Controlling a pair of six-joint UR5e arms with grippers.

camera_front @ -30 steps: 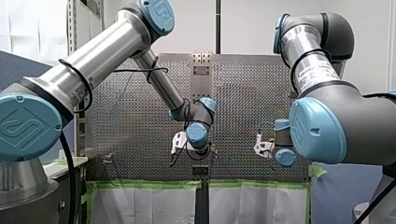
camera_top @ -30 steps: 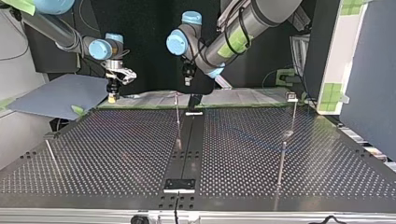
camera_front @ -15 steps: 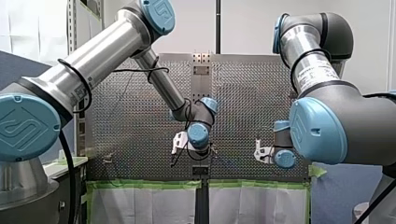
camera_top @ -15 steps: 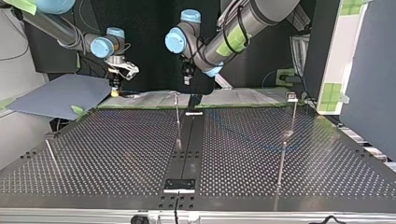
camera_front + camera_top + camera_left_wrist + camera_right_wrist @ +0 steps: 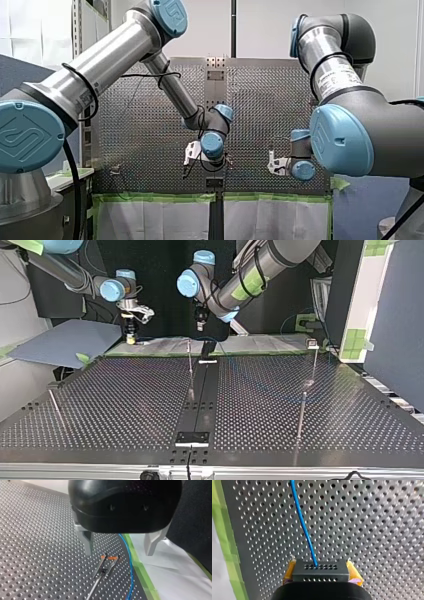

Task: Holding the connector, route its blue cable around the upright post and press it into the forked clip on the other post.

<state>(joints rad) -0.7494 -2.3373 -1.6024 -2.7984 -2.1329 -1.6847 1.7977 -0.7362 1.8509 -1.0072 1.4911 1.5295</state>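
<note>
We held the connector (image 5: 320, 570) clamped in our right jaws, left jaws wide, empty; routing its blue cable (image 5: 303, 527) seemed due next.

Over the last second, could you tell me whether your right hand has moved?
Yes: my right hand has slid toward the top view's right, nearer the middle post.

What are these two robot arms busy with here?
My right gripper is clamped on a small black connector, and its blue cable trails away over the perforated table. My left gripper hangs open and empty above the forked clip. The cable hangs in the air beside that clip, not yet pressed into it.
</note>
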